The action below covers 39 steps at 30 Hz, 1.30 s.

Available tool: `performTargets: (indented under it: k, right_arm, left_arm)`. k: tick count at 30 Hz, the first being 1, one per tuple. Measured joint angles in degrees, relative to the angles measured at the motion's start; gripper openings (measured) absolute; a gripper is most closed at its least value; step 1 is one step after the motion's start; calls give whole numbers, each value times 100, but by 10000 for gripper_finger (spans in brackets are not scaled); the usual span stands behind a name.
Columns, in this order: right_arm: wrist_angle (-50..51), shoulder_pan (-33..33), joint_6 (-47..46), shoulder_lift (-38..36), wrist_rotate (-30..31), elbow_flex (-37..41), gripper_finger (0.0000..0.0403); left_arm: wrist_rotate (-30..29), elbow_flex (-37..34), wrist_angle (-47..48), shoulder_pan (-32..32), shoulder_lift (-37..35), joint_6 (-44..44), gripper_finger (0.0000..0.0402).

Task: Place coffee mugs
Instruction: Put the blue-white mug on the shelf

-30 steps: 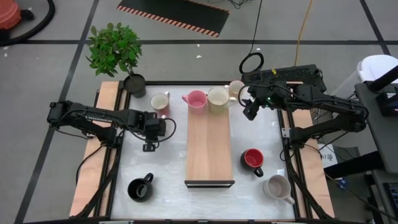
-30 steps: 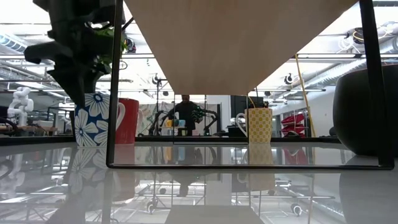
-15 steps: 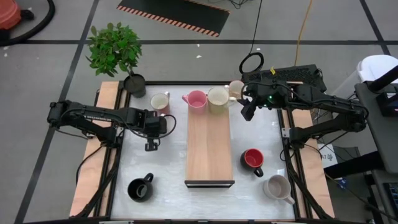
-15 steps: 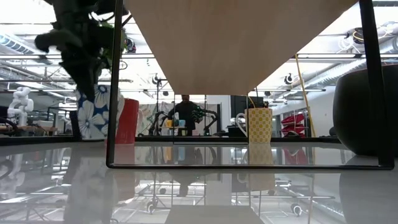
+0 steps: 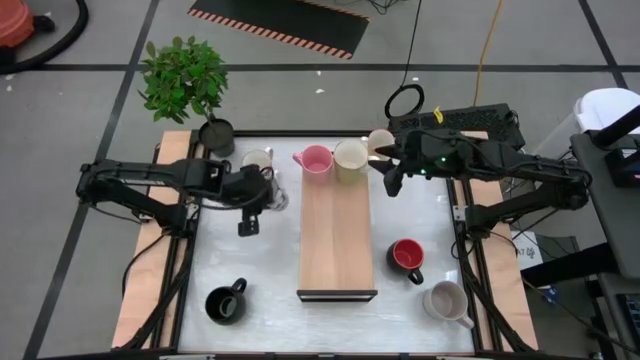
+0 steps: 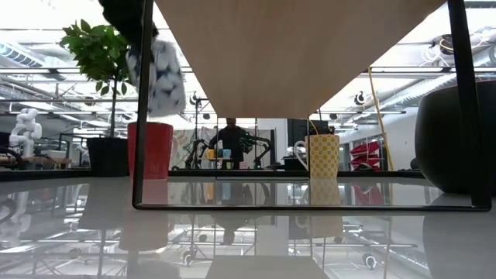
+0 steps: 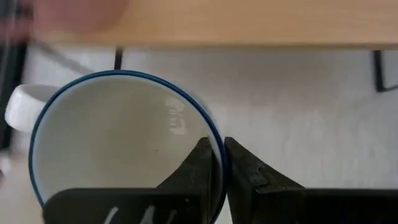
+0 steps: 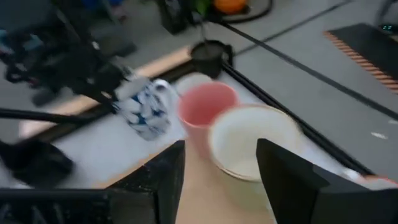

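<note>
**Spotter:** Since your left pincer [image 7: 217, 163] is clamped on the rim of the flowered mug [image 7: 118, 134], one finger inside and one outside, what matters now is where the wooden shelf [image 5: 337, 235] lies from it. From above, the shelf is just beside your pincer at 3 o'clock. Its long axis runs from 12 to 6.

**Operator:** Is the mug off the table?

**Spotter:** Yes. From table height you see it hanging tilted in the air, near the shelf's left post and clear of the white top. Its handle points roughly to 12 o'clock.

**Operator:** Where is there room?

**Spotter:** The 12 o'clock end is taken. The pink mug [image 5: 316, 159] and a cream mug [image 5: 350, 158] stand there side by side, touching or nearly so. The bare wood lies at about 4 o'clock from your pincer, so I judge you should carry the mug that way and up over the edge.

**Operator:** And the right arm?

**Spotter:** Your right pincer [image 5: 391, 181] hovers off the shelf's 1 o'clock corner, fingers spread and empty, aimed at the cream mug. Another cream mug [image 5: 380, 140] sits beyond it at 12. The left arm is the one nearer the free wood.

**Operator:** What else is waiting?

**Spotter:** On the table you have the red mug [image 5: 405, 255] at the shelf's 4 o'clock, the grey mug [image 5: 445, 300] beyond it at 5, and the black mug [image 5: 225, 303] at 8.
</note>
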<state>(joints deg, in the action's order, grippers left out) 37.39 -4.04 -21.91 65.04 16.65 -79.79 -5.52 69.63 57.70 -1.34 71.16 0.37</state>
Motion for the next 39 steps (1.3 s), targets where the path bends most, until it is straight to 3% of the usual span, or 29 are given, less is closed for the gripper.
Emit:
performTargets:
  k: [9, 16, 29, 39]
  right_arm:
    - [-1417, 405, -587, 342, -1051, 2, 202]
    - [-2206, 818, -741, 914, -1093, 2, 200]
    - [-2932, 899, -442, 1464, -1099, -9, 199]
    - [-3242, 592, -195, 1898, -1988, -8, 198]
  left_arm:
    - [20, 845, 13, -344, 0, 1980, 22]
    - [372, 1070, -41, -571, -2, 3045, 22]
    - [442, 1070, -148, -978, -2, 3765, 22]
    - [432, 1072, -735, -1003, 53, 4011, 22]
